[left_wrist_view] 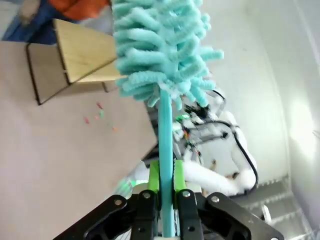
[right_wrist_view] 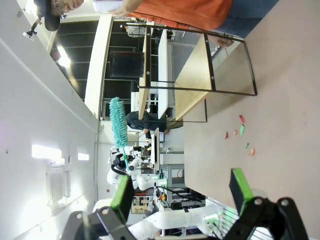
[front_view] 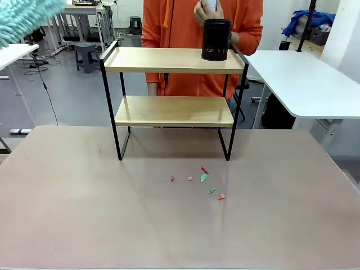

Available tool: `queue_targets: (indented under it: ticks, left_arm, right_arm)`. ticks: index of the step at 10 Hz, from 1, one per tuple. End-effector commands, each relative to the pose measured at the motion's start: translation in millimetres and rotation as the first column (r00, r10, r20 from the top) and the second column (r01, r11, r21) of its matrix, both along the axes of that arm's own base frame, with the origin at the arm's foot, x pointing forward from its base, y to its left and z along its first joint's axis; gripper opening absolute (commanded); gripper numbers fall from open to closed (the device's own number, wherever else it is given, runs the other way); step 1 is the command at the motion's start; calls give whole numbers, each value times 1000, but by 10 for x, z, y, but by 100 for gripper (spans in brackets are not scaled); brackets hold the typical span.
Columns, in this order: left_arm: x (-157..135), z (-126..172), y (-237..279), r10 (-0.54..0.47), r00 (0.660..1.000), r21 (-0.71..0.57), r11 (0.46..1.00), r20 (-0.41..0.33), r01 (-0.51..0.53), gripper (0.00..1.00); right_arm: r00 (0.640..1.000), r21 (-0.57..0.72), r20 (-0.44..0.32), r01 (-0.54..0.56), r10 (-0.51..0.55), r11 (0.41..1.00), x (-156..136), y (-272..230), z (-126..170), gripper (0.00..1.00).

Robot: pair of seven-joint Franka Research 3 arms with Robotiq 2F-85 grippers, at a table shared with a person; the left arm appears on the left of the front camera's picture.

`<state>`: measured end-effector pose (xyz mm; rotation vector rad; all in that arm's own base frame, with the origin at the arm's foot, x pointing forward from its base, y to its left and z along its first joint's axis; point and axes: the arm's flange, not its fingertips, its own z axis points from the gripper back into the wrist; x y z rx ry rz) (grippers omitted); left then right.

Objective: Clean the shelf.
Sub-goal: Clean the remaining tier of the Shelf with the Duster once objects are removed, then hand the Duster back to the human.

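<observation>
The shelf (front_view: 169, 61), two light wooden boards in a thin black frame, stands at the far edge of the brown table (front_view: 67, 214); it also appears in the left wrist view (left_wrist_view: 80, 50) and the right wrist view (right_wrist_view: 192, 75). A black mesh cup (front_view: 216, 39) rests on its top board at the right, with the person's hand (front_view: 233, 38) behind it. My left gripper (left_wrist_view: 166, 187) is shut on the handle of a teal fluffy duster (left_wrist_view: 160, 45), whose head shows at the top left of the front view (front_view: 22, 19). My right gripper (right_wrist_view: 182, 192) stands open, holding nothing.
Several small red, orange and green scraps (front_view: 203, 177) lie on the table in front of the shelf. A person in an orange top (front_view: 185, 22) stands behind the shelf. White tables (front_view: 304, 79) flank the far side.
</observation>
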<state>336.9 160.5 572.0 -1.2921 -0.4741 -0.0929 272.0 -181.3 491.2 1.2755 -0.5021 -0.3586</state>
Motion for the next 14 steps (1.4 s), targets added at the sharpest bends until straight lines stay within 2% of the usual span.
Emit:
queue_targets:
  ticks: [1,3,4,5,14]
  left_arm:
    - [173,-32,-273,112,988,42,993,-104,-108,0]
    - [388,-165,-299,204,964,86,978,-173,-192,0]
    - [441,-206,-323,171,949,100,984,-264,-149,0]
    - [374,-195,-225,164,977,99,984,-135,-151,0]
    - [374,-195,-225,164,977,99,984,-135,-151,0]
  right_arm:
    - [999,4,34,2,-2,1000,24,1,9,100]
    - [999,4,34,2,-2,1000,24,1,9,100]
    - [999,4,34,2,-2,1000,24,1,9,100]
    - [999,4,34,2,-2,1000,24,1,9,100]
    - [999,4,34,2,-2,1000,24,1,9,100]
